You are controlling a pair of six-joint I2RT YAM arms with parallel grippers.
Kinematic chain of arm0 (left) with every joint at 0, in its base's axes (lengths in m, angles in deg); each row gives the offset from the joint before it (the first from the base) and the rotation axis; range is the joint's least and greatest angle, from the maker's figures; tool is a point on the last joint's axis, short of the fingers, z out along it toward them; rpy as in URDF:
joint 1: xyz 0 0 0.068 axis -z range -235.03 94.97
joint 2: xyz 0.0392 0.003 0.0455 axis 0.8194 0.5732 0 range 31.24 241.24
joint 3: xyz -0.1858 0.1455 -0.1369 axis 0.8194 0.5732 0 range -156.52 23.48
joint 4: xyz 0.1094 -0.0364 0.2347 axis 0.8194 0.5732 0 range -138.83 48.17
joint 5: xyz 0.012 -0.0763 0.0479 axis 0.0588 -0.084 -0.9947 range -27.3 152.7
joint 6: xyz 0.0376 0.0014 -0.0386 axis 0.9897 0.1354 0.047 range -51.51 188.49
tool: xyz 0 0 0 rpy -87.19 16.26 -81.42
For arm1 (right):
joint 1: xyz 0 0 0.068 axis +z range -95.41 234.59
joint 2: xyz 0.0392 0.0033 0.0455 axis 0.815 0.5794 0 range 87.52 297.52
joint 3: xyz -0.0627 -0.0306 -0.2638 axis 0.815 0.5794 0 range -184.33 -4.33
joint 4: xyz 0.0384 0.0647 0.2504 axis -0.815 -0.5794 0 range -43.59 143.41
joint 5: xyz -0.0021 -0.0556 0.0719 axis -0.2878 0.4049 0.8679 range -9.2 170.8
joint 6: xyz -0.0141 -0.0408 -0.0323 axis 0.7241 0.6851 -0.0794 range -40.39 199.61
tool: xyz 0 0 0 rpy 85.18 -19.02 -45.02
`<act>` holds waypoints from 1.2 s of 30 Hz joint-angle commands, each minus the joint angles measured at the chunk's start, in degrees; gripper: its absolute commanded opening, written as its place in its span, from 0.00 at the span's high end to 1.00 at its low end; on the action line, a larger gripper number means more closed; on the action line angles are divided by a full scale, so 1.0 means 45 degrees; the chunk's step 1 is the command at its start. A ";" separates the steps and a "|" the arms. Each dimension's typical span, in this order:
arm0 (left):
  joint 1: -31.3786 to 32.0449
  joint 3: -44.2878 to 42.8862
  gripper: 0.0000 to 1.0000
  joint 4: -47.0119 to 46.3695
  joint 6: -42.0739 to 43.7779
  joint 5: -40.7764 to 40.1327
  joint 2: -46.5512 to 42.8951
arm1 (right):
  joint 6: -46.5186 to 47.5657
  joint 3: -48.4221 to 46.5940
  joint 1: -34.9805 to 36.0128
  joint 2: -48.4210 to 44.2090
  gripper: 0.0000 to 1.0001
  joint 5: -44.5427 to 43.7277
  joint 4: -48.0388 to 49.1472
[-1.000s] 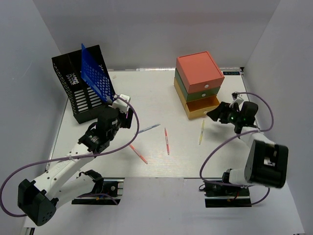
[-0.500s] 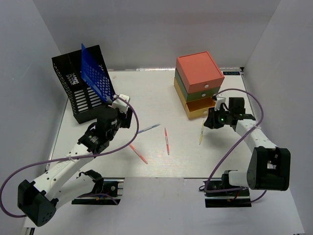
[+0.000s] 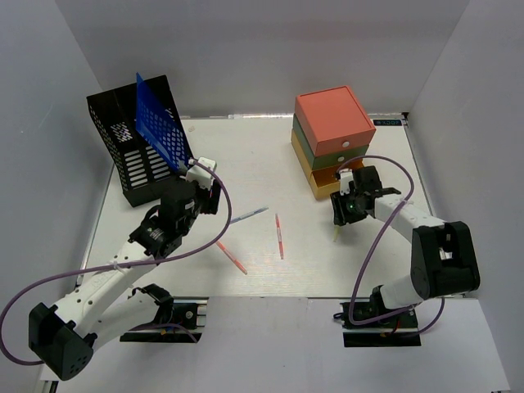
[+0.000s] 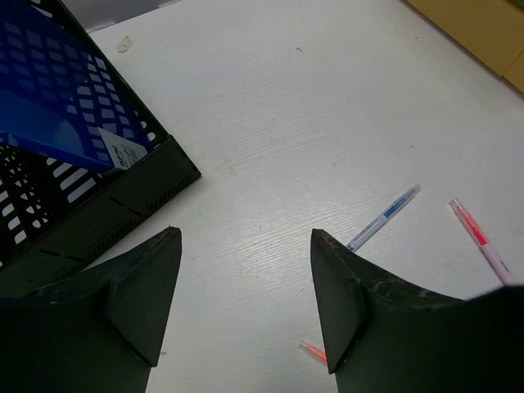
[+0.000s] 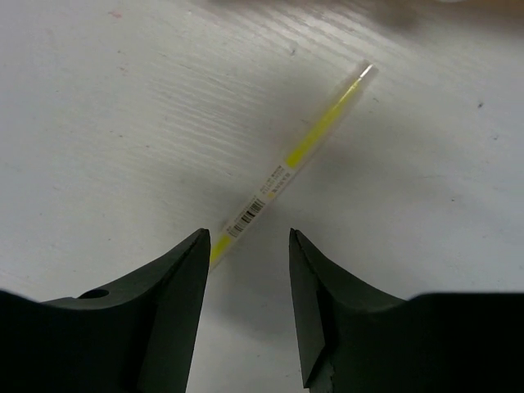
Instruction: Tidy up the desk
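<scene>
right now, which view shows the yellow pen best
Right wrist: the yellow pen lies large and diagonal, its label visible, reaching in between the open right gripper. The top view shows only its tip below that gripper. The left wrist view does not show it.

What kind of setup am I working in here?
Probably a mock office desk in a white-walled test booth: it holds a black mesh file rack, a stacked drawer box and loose pens.
</scene>
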 commanded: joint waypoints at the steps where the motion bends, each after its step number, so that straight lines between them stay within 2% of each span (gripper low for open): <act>1: 0.0068 0.0056 0.26 -0.0140 -0.0048 0.0081 -0.0337 | -0.0426 0.0095 0.0129 -0.0066 0.50 -0.1255 0.0618; 6: 0.0068 0.0075 0.26 -0.0159 -0.0049 0.0120 -0.0376 | -0.0504 0.0057 0.0265 0.0616 0.51 -0.1257 0.0735; 16: 0.0068 0.0095 0.26 -0.0140 -0.0029 0.0061 -0.0317 | -0.0759 -0.0119 0.0383 0.1379 0.59 -0.1335 0.0736; 26: 0.0068 0.0095 0.26 -0.0140 -0.0048 0.0081 -0.0200 | 0.0176 0.0233 0.0265 0.0815 0.88 -0.0985 0.0267; 29: 0.0068 0.0115 0.26 -0.0140 -0.0029 0.0081 -0.0180 | 0.0899 0.0096 0.0285 0.0250 0.92 -0.0010 -0.0181; 36: 0.0068 0.0115 0.26 -0.0121 -0.0029 0.0042 0.0053 | 0.4528 -0.1502 0.0305 -0.1002 0.96 0.3877 -0.3243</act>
